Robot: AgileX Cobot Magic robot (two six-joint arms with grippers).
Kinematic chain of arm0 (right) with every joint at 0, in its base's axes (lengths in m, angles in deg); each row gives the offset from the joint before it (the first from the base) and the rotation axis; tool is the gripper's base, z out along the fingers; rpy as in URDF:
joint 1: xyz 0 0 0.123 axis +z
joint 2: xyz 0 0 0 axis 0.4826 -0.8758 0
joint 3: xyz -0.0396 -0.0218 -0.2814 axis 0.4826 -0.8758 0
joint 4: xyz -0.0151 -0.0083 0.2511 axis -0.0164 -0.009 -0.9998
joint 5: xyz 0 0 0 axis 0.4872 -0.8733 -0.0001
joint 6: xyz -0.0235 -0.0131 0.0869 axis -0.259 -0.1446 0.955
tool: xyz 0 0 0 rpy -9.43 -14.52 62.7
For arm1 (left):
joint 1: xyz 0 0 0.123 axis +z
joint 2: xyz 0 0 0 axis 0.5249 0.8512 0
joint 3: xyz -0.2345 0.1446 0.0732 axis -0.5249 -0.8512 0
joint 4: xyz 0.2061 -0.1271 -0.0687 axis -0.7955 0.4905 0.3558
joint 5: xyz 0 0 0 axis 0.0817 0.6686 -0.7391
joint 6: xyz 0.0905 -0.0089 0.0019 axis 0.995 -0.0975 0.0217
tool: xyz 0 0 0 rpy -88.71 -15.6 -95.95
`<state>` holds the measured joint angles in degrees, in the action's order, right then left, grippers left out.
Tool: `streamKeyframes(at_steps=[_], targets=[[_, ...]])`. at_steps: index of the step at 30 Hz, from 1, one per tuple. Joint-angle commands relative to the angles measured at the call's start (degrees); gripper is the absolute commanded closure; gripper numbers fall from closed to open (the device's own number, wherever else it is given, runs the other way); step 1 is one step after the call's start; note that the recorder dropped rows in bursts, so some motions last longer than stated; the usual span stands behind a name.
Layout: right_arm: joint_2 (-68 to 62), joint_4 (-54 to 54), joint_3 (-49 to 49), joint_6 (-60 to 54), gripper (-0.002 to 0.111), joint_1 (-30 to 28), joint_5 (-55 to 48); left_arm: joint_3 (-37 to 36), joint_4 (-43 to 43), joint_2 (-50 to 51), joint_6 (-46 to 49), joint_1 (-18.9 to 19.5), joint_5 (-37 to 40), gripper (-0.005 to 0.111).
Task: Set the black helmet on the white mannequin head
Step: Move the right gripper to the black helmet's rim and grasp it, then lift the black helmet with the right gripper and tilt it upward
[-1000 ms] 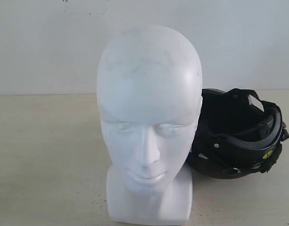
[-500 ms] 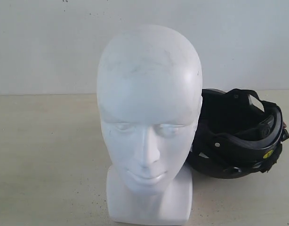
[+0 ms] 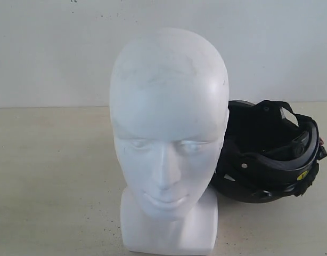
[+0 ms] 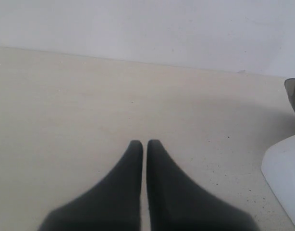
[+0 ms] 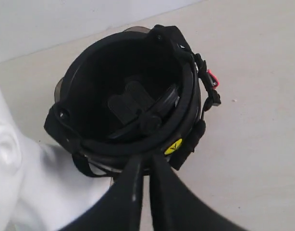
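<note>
A matte black rounded helmet (image 3: 267, 154) was laid upturned on the speckled desk (image 3: 51, 176), just beside a smooth white mannequin head (image 3: 169, 133). Left gripper (image 4: 145, 143) and right gripper (image 5: 145, 159) jaws were pressed together.

Left gripper (image 4: 144, 142): the two black fingers (image 4: 119, 190) lie side by side with only a hairline slit between them, tips level, pointing forward at a shallow downward angle. Right gripper (image 5: 146, 159): fingers (image 5: 127, 195) drawn nearly together, slit narrowing to the tips, pitched down more steeply.
</note>
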<state>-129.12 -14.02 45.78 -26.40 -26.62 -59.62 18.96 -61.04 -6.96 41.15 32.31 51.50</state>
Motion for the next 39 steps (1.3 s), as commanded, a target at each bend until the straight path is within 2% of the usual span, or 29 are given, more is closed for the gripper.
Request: streamKeyframes(at_steps=[1, 2, 3, 6, 11, 21, 23, 25, 30, 34, 35, 39], targets=[[-9.79, -2.02, 0.30, 2.62, 0.070, 0.01, 6.35, -0.21, 0.20, -0.12, 0.12, 0.19, -0.25, 0.102], [-13.75, -2.34, 0.30, 2.71, 0.042, 0.01, 8.80, -0.21, 0.20, -0.12, 0.12, 0.19, -0.25, 0.102], [-16.64, -3.02, 0.30, 4.49, 0.023, 0.01, 11.00, -0.21, 0.20, -0.12, 0.12, 0.19, -0.25, 0.102], [-21.73, -3.29, 0.30, 8.17, 0.003, 0.01, 13.34, -0.21, 0.20, -0.12, 0.12, 0.19, -0.25, 0.102], [-31.34, -6.51, 0.30, 9.76, 0.003, 0.01, 15.50, -0.21, 0.20, -0.12, 0.12, 0.19, -0.25, 0.102], [-38.11, -10.85, 0.30, 10.03, 0.003, 0.01, 22.34, -0.21, 0.20, -0.12, 0.12, 0.19, -0.25, 0.102], [-38.69, -11.28, 0.30, 10.03, 0.008, 0.01, 23.34, -0.21, 0.20, -0.12, 0.12, 0.19, -0.25, 0.102], [-39.09, -11.68, 0.30, 10.03, 0.019, 0.01, 24.22, -0.21, 0.20, -0.12, 0.12, 0.19, -0.25, 0.102], [-40.20, -12.07, 0.30, 10.03, 0.072, 0.01, 26.55, -0.21, 0.20, -0.12, 0.12, 0.19, -0.25, 0.102], [-40.20, -12.07, 0.30, 10.03, 0.104, 0.01, 29.50, -0.21, 0.20, -0.12, 0.12, 0.19, -0.25, 0.102], [-40.20, -12.07, 0.30, 10.03, 0.108, 0.01, 29.95, -0.21, 0.20, -0.12, 0.12, 0.19, -0.25, 0.102], [-39.96, -10.49, 0.30, 8.46, 0.108, 0.01, 31.78, -0.21, 0.20, -0.12, 0.12, 0.19, -0.25, 0.102]])
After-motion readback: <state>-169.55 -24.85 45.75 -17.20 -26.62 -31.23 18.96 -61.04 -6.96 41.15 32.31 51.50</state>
